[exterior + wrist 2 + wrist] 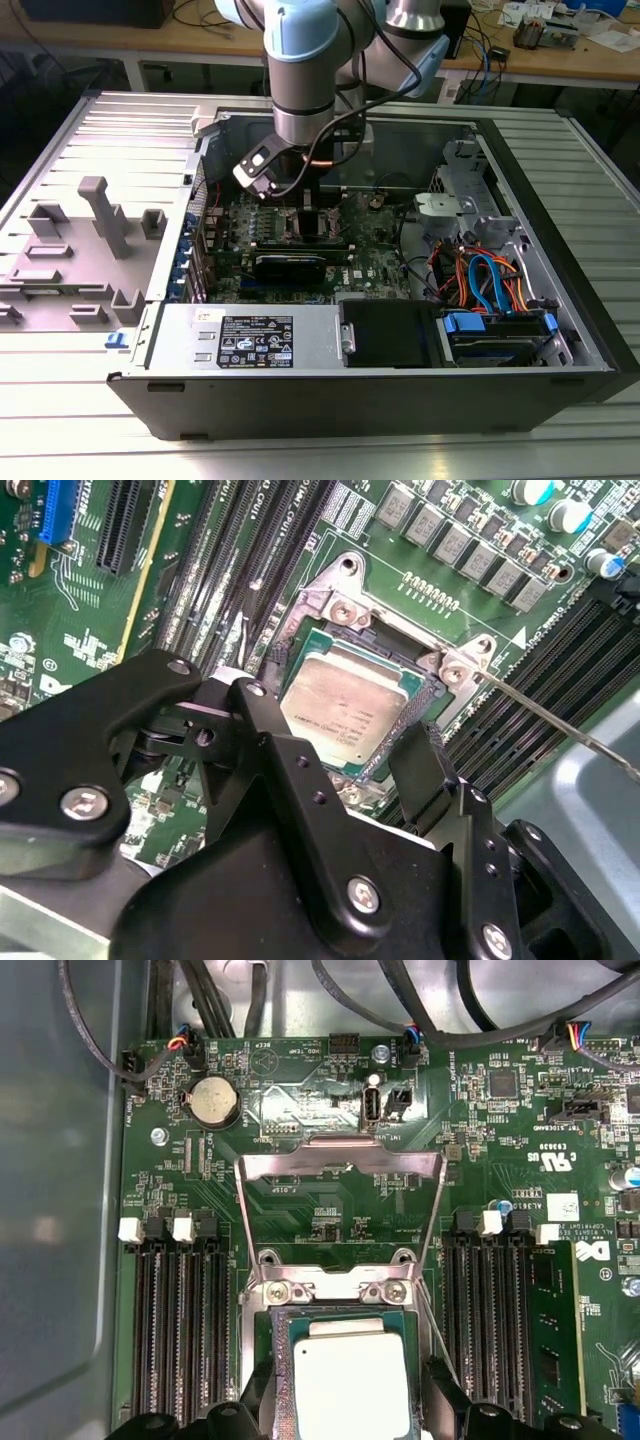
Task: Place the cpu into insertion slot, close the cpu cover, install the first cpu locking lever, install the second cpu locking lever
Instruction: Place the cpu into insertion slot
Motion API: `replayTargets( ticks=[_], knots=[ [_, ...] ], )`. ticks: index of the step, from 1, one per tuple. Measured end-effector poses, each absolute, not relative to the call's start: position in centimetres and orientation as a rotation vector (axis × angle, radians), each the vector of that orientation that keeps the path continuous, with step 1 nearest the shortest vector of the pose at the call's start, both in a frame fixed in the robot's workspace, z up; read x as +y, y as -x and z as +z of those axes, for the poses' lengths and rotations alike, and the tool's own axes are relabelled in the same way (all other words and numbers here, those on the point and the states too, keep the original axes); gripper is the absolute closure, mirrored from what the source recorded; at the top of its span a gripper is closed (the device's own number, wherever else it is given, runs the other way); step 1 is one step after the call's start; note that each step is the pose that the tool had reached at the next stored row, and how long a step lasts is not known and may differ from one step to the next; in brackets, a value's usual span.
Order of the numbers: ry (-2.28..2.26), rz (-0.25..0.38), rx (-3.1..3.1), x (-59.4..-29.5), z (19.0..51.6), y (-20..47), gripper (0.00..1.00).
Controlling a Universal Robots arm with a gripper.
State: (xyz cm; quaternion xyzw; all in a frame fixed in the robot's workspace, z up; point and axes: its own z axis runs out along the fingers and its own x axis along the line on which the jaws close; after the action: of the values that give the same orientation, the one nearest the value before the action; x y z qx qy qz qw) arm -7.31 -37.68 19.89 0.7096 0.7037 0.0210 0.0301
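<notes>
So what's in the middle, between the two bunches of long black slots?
The cpu sits there in the insertion slot, flanked by both banks of memory slots, in the first wrist view.

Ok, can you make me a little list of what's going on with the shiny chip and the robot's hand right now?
cpu: sitting in the insertion slot
cpu cover: swung open, not over the cpu
gripper: down low, right at the cpu
locking lever: thin wire sticking out free, not latched
place: green motherboard inside an open computer case
</notes>
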Motion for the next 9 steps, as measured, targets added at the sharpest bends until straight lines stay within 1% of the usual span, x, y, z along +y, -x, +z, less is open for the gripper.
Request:
replayTargets(
  ticks=[9],
  knots=[
    [-2.188, 0.066, 2.17, -36.82, 19.88, 7.31, 0.31]
  ],
)
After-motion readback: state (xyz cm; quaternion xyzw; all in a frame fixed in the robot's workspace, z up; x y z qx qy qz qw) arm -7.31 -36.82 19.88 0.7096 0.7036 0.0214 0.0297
